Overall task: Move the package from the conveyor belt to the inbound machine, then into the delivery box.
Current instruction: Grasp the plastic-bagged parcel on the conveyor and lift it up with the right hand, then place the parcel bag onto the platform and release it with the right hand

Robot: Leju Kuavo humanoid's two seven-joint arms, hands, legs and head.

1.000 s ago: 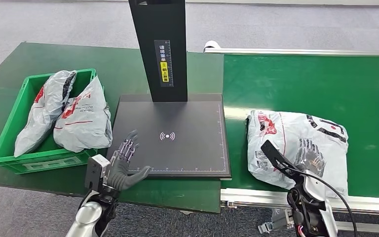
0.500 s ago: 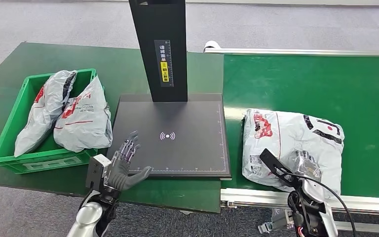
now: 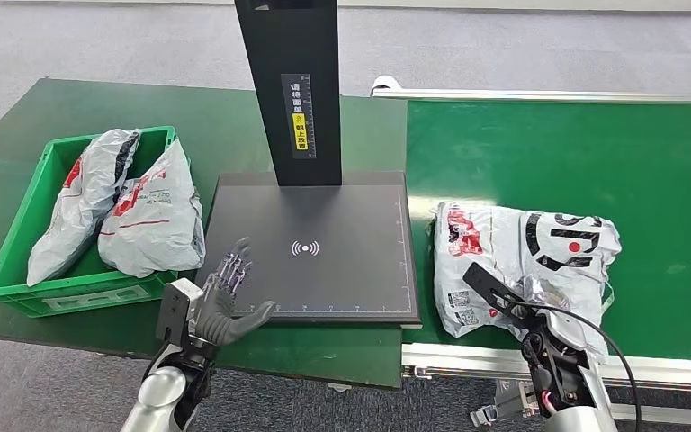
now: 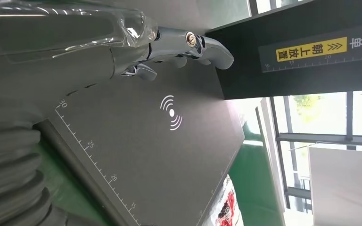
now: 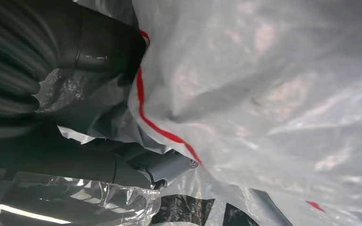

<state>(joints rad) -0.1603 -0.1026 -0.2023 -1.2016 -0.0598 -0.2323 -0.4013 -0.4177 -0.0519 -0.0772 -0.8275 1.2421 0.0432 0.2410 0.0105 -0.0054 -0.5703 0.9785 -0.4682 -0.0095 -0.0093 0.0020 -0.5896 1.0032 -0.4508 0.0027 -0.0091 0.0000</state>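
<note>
One package (image 3: 522, 256) gripped by right robot hand (image 3: 544, 301), left robot hand (image 3: 225, 301) spread, two bags (image 3: 117, 211) in crate (image 3: 18, 216)

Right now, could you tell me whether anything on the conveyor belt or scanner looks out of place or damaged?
Nothing looks damaged. The grey package on the conveyor belt is bunched and crumpled where the right hand grips it. The scanner plate is bare, with the left hand open at its near corner.

Three packages: one (image 3: 522, 261) on belt (image 3: 594, 153), two (image 3: 81, 202) (image 3: 153, 216) in crate (image 3: 13, 225).
</note>
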